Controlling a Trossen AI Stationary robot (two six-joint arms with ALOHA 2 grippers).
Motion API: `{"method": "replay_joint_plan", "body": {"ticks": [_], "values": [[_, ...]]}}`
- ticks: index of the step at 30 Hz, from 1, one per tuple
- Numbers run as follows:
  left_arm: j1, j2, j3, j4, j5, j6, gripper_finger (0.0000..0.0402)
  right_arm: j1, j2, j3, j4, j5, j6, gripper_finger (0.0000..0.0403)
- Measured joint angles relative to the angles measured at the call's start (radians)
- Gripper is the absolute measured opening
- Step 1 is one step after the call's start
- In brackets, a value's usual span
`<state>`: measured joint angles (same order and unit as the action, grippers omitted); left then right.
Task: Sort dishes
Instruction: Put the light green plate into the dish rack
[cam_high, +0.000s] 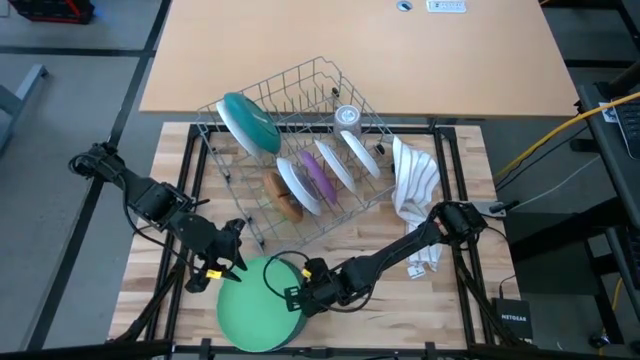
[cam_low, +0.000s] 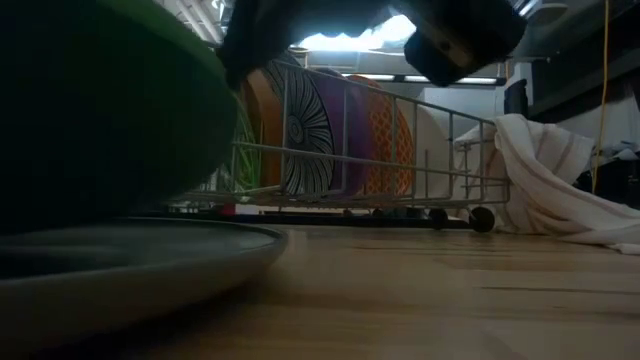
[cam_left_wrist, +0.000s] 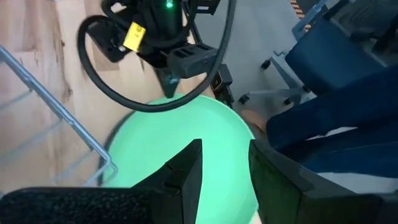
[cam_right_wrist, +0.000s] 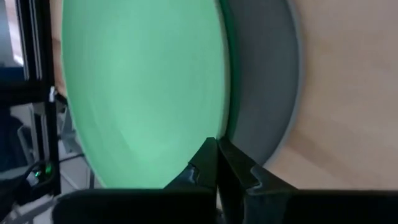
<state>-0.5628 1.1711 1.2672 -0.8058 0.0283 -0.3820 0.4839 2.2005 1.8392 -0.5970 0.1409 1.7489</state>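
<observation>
From above, the right gripper pinches the green plate at the wooden table's near edge; the left gripper hovers beside, fingers parted and empty. At table level, patterned dishes wait in the wire rack. The right wrist view shows a grey plate beneath — likely the stacking step; release comes next.

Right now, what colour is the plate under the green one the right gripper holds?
Grey plate, beneath the green plate; clearest in the right wrist view.
</observation>
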Motion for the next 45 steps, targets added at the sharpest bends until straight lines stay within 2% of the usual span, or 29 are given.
{"method": "replay_joint_plan", "body": {"ticks": [10,16,19,24,28,37,41,45], "values": [[0.001,0.059,0.0,0.0,-0.033,0.128,0.0119,0.0,-0.002,0.033,0.006,-0.061,0.005,0.0002],[0.001,0.111,0.0,-0.005,-0.033,0.129,0.0119,0.0,-0.002,0.033,-0.002,0.013,0.006,0.0003],[0.0,0.124,0.0,-0.043,-0.032,0.129,0.0119,0.0,-0.002,0.033,-0.002,0.043,0.006,0.0003],[0.0,0.125,0.0,-0.16,-0.032,0.108,0.0119,0.0,-0.002,0.033,-0.002,0.01,-0.006,0.0006],[0.0,0.125,0.0,-0.23,-0.032,0.093,0.0119,0.0,-0.002,0.033,-0.003,0.005,-0.018,0.0045],[-0.012,0.125,0.0,-0.272,-0.008,0.075,0.0119,-0.019,0.016,0.033,-0.007,-0.002,0.024,0.019],[-0.055,0.125,0.0,-0.363,0.07,0.101,0.0119,-0.027,0.028,0.033,-0.006,0.0,0.024,0.0222],[-0.12,0.125,0.0,-0.419,0.08,0.127,0.0119,-0.028,0.045,0.032,-0.001,-0.003,0.025,0.0231]]}}
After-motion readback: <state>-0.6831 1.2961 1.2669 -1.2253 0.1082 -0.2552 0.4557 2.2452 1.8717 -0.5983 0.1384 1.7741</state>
